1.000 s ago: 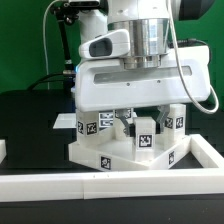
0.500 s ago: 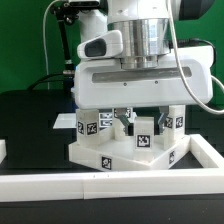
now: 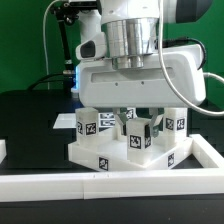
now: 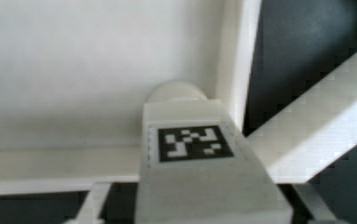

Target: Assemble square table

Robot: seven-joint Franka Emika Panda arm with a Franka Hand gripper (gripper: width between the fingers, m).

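Observation:
The white square tabletop lies flat, tags on its front edge. Two tagged white legs stand upright on it, one at the exterior view's left and one at its right. Between them my gripper reaches down from above and is shut on a third tagged leg, which stands on the slab. In the wrist view that leg fills the middle, its far end against the tabletop near the rim. My gripper holds it with a finger on each side.
Long white border bars run along the front and the exterior view's right, with a short piece at the left edge. The marker board lies behind the tabletop on the black table. A white bar slants past the tabletop's rim.
The hand has turned about its upright axis while staying over the same spot, and the held leg's tag has turned with it. The tabletop and the other legs have not moved.

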